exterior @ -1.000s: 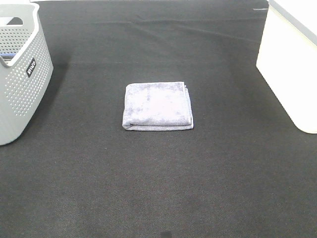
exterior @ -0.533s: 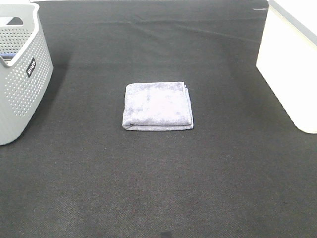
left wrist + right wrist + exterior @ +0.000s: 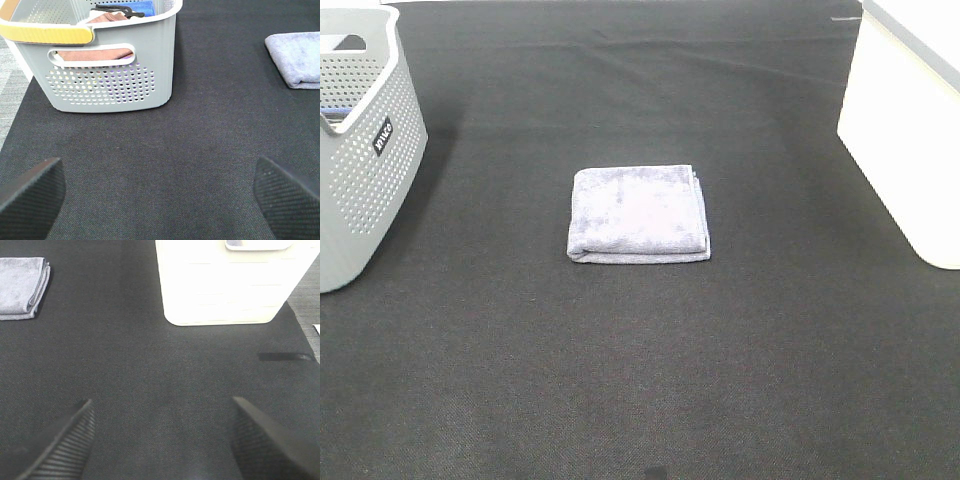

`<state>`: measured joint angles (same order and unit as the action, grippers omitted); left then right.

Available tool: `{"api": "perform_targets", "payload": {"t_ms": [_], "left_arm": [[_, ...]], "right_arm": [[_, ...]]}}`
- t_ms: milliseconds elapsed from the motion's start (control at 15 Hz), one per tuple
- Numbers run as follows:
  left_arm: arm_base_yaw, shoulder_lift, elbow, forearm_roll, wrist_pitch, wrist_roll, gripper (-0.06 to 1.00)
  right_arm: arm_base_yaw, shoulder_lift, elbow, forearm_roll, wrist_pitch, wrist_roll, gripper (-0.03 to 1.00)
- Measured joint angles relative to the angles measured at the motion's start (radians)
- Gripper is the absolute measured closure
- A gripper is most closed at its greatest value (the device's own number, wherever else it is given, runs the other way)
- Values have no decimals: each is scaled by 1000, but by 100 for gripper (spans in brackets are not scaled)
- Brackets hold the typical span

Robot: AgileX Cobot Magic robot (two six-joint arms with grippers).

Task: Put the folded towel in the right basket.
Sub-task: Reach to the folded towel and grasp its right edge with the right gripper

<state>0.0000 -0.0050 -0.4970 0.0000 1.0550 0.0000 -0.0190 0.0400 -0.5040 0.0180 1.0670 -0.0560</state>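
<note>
A folded grey-lilac towel (image 3: pixel 638 214) lies flat in the middle of the black mat; it also shows in the left wrist view (image 3: pixel 298 64) and the right wrist view (image 3: pixel 22 287). The right basket (image 3: pixel 910 130) is cream-white and stands at the right edge; the right wrist view shows it close (image 3: pixel 225 285). Neither arm shows in the exterior high view. My left gripper (image 3: pixel 157 195) is open and empty above bare mat, near the grey basket. My right gripper (image 3: pixel 160 437) is open and empty above bare mat, short of the white basket.
A grey perforated basket (image 3: pixel 360 150) stands at the left edge, and holds folded brown and blue cloths in the left wrist view (image 3: pixel 107 65). A strip of dark tape (image 3: pixel 286 356) lies on the mat near the white basket.
</note>
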Motion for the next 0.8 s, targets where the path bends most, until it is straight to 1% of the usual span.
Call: {"api": "perform_targets", "payload": {"t_ms": [800], "left_arm": [[0,0,0,0,0,0,-3]], "right_arm": [[0,0,0,0,0,0,26]]}}
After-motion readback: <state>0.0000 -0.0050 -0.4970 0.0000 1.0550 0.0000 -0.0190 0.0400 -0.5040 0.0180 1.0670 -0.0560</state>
